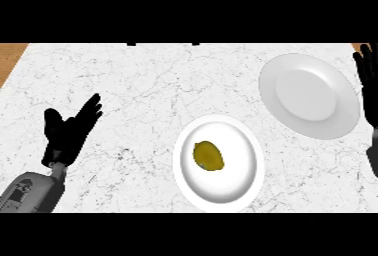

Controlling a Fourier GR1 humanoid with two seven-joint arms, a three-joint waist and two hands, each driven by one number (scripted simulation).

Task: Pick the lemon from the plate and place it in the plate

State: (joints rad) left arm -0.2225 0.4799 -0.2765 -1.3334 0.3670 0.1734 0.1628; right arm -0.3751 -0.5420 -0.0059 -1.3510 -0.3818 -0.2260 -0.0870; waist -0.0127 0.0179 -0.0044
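On the near part of the marble counter (140,80), the lemon (208,156) lies in the middle of the near plate (193,187), untouched. To its left the left hand (68,131) rests open, fingers straight and spread, well apart from the plate. Farther back and to the right sits the far plate (310,95), bare. Just beside it, at the right edge, the right hand (368,85) shows straight fingers holding nothing. The pick has not begun, I judge; next the right hand must reach the lemon and curl round it.

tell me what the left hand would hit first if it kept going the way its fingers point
Nothing, as far as the view shows: the left hand points up and right over bare counter, passing left of both plates. Height is unclear.
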